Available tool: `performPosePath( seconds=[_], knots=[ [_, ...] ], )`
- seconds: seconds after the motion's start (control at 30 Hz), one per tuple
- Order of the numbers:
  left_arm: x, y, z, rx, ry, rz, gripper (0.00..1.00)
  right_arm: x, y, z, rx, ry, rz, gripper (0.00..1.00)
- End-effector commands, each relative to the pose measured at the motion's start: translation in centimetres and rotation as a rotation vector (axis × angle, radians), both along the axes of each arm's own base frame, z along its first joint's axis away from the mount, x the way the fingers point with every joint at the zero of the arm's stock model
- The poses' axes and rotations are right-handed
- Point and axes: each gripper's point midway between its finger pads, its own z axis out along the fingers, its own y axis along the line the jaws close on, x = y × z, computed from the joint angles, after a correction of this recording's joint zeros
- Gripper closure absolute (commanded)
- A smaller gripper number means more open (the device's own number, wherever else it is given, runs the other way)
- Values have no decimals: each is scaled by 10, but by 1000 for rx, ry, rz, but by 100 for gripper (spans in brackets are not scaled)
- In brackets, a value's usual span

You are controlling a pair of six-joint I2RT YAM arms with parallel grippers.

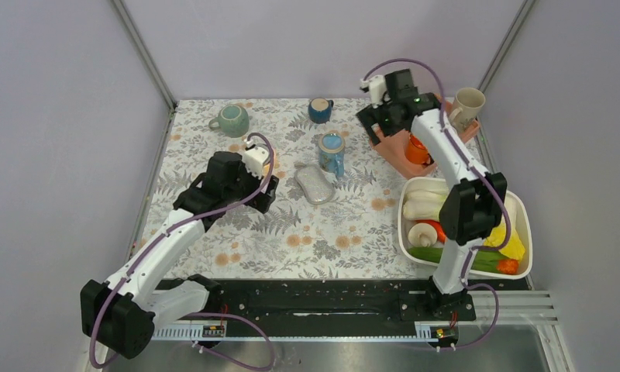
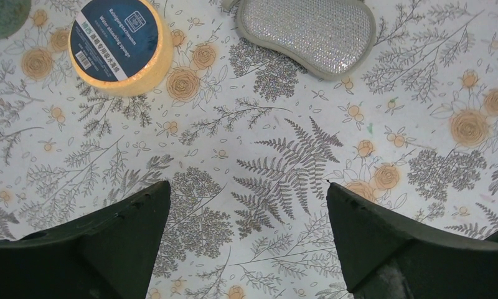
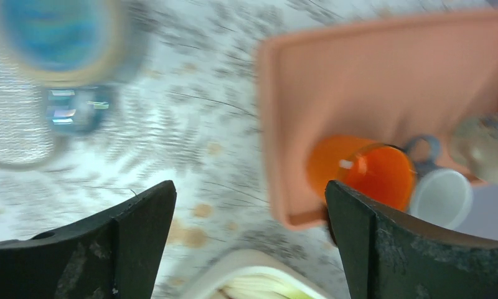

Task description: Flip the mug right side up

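The orange glossy mug is standing upright at the near corner of the salmon-pink flat tray, its open mouth facing the right wrist camera. In the overhead view the mug is showing partly from behind the right arm's white link. A white cup is sitting just beside it. A grey-blue loop is showing between the two, and the blur in this view is leaving it unclear which of them it belongs to.

The right pincer is hanging above the edge of the tray with its dark fingers spread wide and nothing between them. The mug is sitting just inside its right fingertip in that view, not touched.

A tall beige mug is standing tilted at the far end of the tray. A blue glass mug, a dark blue mug and a round green mug are standing out on the fern-and-flower-patterned bench. A white basin of vegetables is sitting near the right arm's base.

The left pincer is hovering over bare cloth, jaws wide and empty. Beyond it are lying a silver mesh scouring pad and a round yellow sponge with a dark blue label, a little apart from each other.
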Motion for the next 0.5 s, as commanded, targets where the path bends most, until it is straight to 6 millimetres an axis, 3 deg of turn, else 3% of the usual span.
performPosePath(
  seconds=[0.0, 0.07, 0.13, 0.27, 0.47],
  knots=[
    [17, -3, 30, -120, -60, 113, 1, -43, 98, 0, 123, -73, 105, 0],
    [17, -1, 30, -129, -62, 135, 1, -55, 127, -12, 182, -88, 119, 1],
    [16, 1, 30, -131, -67, 142, 1, -58, 142, -20, 238, -91, 56, 2],
    [13, 3, 32, -137, -81, 143, 1, -43, 146, -45, 281, -75, -120, 6],
    [10, 2, 35, -149, -97, 137, 1, -23, 156, -92, 266, -35, -166, 15]
  ],
)
